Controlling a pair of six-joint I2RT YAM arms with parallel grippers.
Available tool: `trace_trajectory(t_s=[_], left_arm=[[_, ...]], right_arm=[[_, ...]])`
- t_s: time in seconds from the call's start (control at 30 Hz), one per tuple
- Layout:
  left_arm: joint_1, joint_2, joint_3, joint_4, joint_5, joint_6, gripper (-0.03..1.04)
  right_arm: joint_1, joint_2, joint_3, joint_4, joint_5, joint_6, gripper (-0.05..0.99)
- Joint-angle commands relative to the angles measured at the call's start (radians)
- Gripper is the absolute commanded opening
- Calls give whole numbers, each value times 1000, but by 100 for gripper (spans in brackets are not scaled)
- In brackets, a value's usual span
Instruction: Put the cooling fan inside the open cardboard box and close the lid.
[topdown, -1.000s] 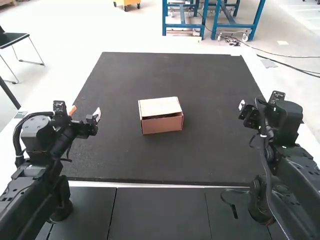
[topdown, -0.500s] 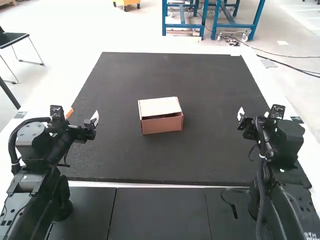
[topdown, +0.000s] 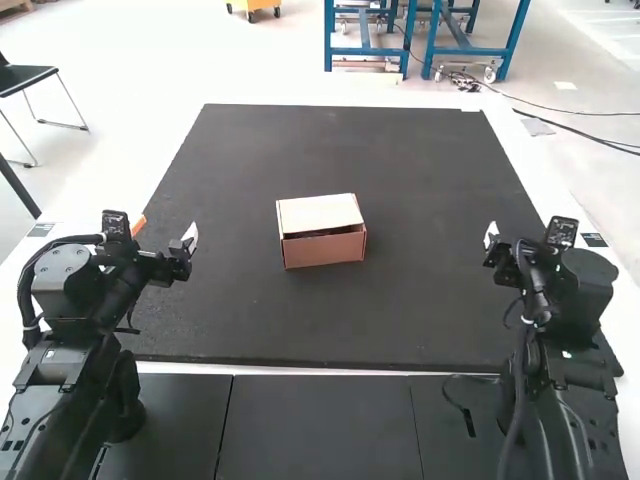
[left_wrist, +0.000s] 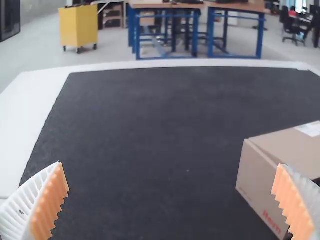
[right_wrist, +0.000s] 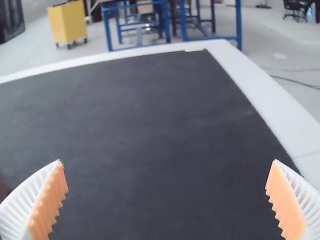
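Observation:
A small brown cardboard box (topdown: 321, 230) stands in the middle of the black mat (topdown: 400, 170), its lid lying flat over the top. My left gripper (topdown: 165, 231) hovers at the mat's near left edge, level with the box and well apart from it, open and holding nothing. The left wrist view shows the box's corner (left_wrist: 280, 160) beyond that gripper (left_wrist: 170, 210), whose orange pads (left_wrist: 47, 202) stand wide apart. My right gripper (topdown: 522, 243) is at the near right edge, open and holding nothing. In its own view the right gripper (right_wrist: 165, 205) faces bare mat.
The mat covers most of the table, with a white border (topdown: 110, 190) running round it. A dark panel (topdown: 320, 420) lies along the near side between the two arm bases.
The right arm has drawn back and down toward the near right edge. The left arm pulled back slightly, then stayed still. The box has not moved.

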Motion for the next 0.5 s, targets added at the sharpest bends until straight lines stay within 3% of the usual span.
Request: trace_trajectory(t_s=[0.0, 0.27, 0.3, 0.37, 0.47], left_arm=[[9, -9, -7, 7, -4, 13, 96], [9, -9, -7, 7, -4, 13, 96], [9, -9, -7, 7, -4, 13, 96], [9, -9, -7, 7, -4, 13, 96], [9, -7, -7, 7, -4, 13, 96]], right_arm=[[-26, -13, -4, 1, 24, -18, 91], [-49, -11, -5, -14, 30, 4, 91], [-25, -11, -5, -13, 42, 7, 91], [51, -10, -4, -11, 119, 10, 91], [161, -11, -4, -17, 127, 10, 91]])
